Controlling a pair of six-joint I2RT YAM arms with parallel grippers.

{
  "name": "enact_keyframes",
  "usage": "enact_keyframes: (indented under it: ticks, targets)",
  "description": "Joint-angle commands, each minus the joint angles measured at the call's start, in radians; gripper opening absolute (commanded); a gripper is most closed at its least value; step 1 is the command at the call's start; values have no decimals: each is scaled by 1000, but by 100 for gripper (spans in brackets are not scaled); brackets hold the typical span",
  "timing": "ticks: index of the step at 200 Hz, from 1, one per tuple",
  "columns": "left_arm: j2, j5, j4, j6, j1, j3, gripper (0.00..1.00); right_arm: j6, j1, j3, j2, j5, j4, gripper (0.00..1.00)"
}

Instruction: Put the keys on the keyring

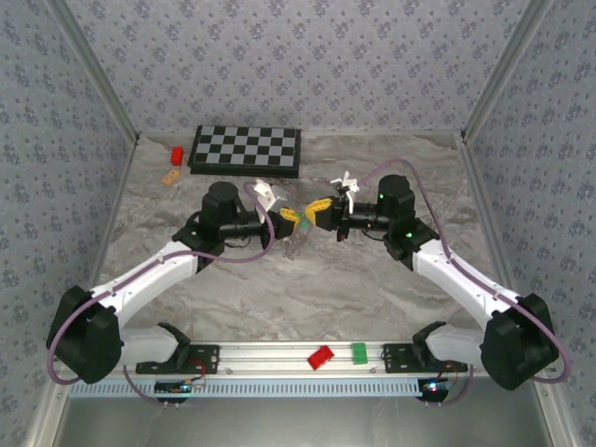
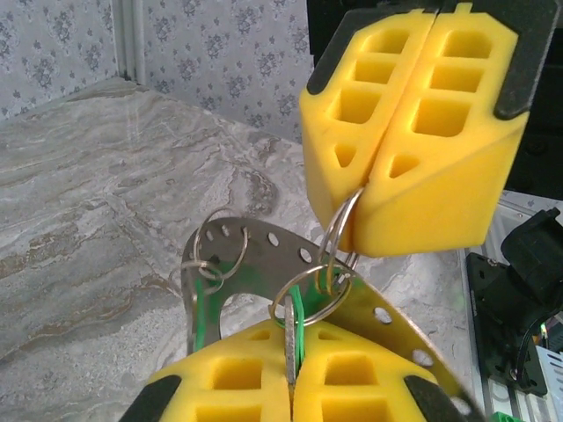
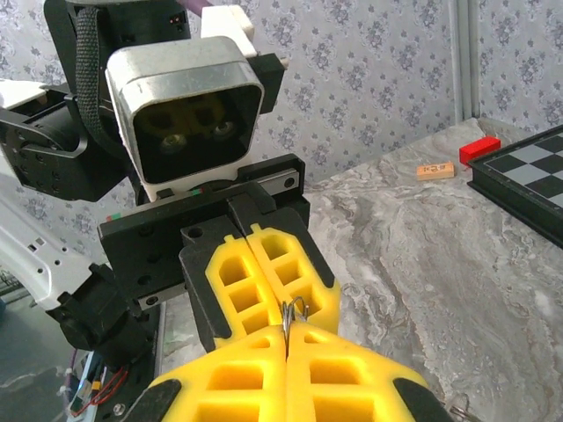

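Both grippers meet above the middle of the table. My left gripper [image 1: 290, 217] [image 2: 293, 374] is shut on a green key [image 2: 296, 330], held edge-on between its yellow pads. A small wire ring [image 2: 315, 296] passes through that key's head. The keyring [image 2: 264, 244], a flat grey perforated band, arcs just beyond my left fingers. A second green key [image 2: 206, 308] hangs from another small ring [image 2: 216, 251] at the band's left end. My right gripper [image 1: 319, 212] [image 2: 363, 204] [image 3: 288, 341] is shut on a thin wire ring [image 2: 340, 227] [image 3: 296, 310], tip to tip with the left gripper [image 3: 274, 286].
A chessboard [image 1: 246, 150] [image 3: 528, 180] lies at the back of the table. Left of it are a red block [image 1: 176, 154] [image 3: 479, 149] and a small wooden block [image 1: 169, 176] [image 3: 435, 170]. On the near rail sit a red block [image 1: 321, 357] and a green block [image 1: 358, 352].
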Motion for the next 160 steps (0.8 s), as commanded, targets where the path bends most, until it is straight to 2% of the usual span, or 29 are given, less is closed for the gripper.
enact_keyframes:
  ticks: [1, 36, 131, 143, 160]
  targets:
    - [-2, 49, -29, 35, -16, 52, 0, 48, -12, -9, -12, -2, 107, 0]
    - [32, 90, -143, 96, -43, 100, 0, 94, -26, -32, -17, 16, 186, 0]
    - [73, 111, -200, 123, -50, 138, 0, 142, -45, -57, -23, 21, 255, 0]
    - [68, 103, -200, 121, -50, 139, 10, 142, -45, -60, -23, 20, 254, 0]
    - [55, 82, -195, 115, -50, 135, 17, 143, -49, -65, -24, 22, 257, 0]
